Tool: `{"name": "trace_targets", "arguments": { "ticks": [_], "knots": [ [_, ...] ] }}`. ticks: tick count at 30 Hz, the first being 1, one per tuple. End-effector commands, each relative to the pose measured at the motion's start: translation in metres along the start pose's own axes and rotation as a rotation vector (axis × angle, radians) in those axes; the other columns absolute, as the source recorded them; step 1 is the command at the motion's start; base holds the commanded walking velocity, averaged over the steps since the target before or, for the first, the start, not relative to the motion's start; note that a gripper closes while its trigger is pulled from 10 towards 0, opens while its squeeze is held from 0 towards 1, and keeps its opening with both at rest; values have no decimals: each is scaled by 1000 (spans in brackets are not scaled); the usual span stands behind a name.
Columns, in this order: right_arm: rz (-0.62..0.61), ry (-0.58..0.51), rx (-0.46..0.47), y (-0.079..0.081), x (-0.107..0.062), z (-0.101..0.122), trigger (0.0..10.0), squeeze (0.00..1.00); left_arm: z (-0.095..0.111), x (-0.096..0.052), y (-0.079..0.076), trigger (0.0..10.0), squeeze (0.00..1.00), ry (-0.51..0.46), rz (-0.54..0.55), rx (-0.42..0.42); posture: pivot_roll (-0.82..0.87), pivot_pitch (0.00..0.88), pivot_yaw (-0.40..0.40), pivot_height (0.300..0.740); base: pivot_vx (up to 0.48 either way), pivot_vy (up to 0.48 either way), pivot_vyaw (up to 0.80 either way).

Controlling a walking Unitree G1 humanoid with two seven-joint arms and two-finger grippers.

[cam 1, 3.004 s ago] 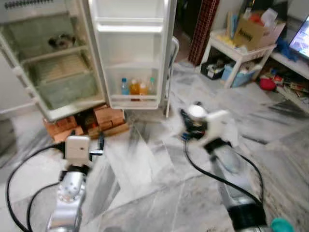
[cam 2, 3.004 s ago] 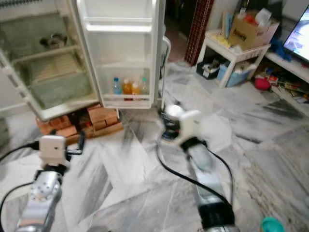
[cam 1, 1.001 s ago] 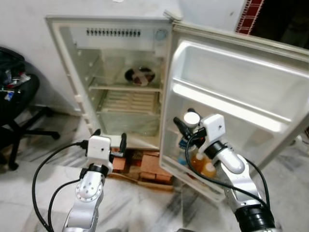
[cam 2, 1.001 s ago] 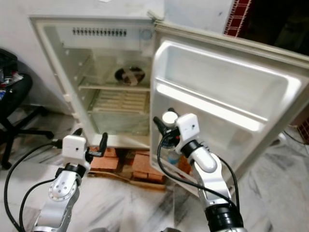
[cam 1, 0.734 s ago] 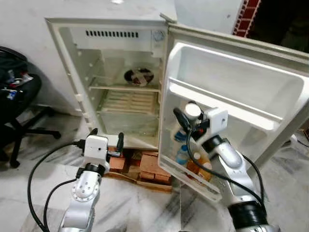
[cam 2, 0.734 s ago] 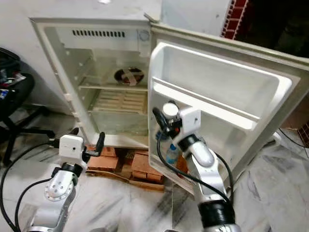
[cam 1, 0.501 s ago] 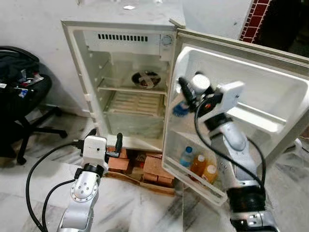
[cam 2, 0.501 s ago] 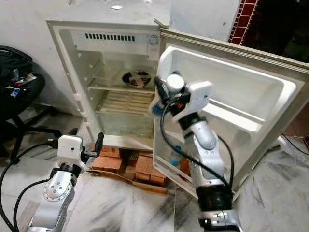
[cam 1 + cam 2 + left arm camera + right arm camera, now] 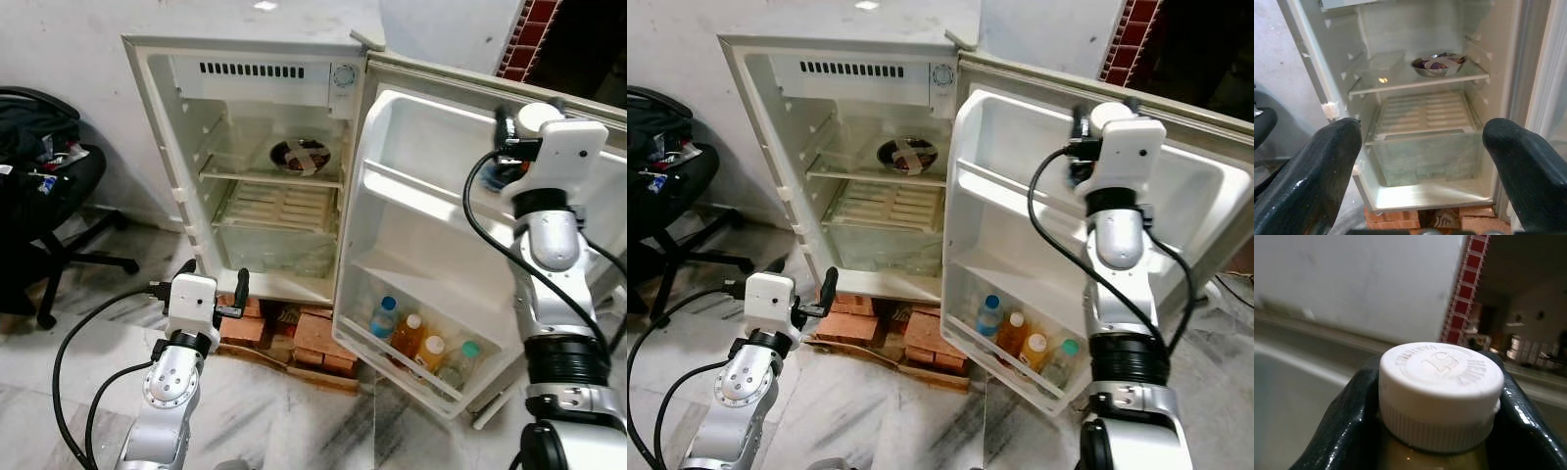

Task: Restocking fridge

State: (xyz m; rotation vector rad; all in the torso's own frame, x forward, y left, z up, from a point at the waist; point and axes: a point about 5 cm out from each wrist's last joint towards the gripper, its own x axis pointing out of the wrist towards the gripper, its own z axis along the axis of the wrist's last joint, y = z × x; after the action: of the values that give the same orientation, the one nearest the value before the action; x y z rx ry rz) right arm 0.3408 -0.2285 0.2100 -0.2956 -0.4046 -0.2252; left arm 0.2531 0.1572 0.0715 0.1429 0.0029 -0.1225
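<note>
While raised high against the open fridge door (image 9: 460, 255), the right gripper (image 9: 1440, 431) clamps a bottle with a white ribbed cap (image 9: 1441, 377); both black fingers (image 9: 1347, 431) press the neck just below the cap. From the head views the bottle body is hidden behind the white wrist housing (image 9: 554, 147), near the door's upper shelf. Along the door's bottom shelf stand four bottles (image 9: 423, 351): a blue-capped one nearest the fridge body, two orange ones, and a green-capped one at the outer end. Inside the fridge (image 9: 274, 176) a metal bowl (image 9: 301, 155) sits on the upper shelf above a crisper drawer (image 9: 1427, 152). Bricks (image 9: 294, 328) support the fridge off the marble floor. Low before the fridge, the left gripper (image 9: 1422, 147) hangs with fingers spread apart, grasping nothing. A black office chair (image 9: 39, 196) stands beside the fridge, away from the door.
</note>
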Motion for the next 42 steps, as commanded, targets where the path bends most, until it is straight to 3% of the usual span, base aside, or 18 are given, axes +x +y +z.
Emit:
{"name": "trace_targets", "arguments": {
  "ticks": [1,10,17,27,39,42],
  "knots": [
    [-51,1,-44,-10,5,0,10000,0,1,-1,1,10000,0,2,-9,7,69,0,-23,740,0,-356,0],
    [-93,88,-84,-16,-1,-19,10000,0,0,-2,1,10000,0,8,-1,0,72,0,-22,740,0,-192,-47],
    [-106,87,-100,-16,0,-21,10000,0,0,-2,2,10000,0,8,0,-2,71,0,-21,740,0,0,-757],
    [-161,130,-162,-28,1,-27,10000,0,-1,-3,1,10000,0,13,-4,-1,69,0,-20,740,0,0,-609],
    [-77,367,-95,-13,-5,-58,10000,0,-1,-2,1,10000,0,18,-3,3,72,0,-24,740,0,0,0],
    [-72,368,-75,-13,-4,-57,10000,0,-1,-2,2,10000,0,18,-2,4,71,0,-23,740,0,0,0]
  ]
}}
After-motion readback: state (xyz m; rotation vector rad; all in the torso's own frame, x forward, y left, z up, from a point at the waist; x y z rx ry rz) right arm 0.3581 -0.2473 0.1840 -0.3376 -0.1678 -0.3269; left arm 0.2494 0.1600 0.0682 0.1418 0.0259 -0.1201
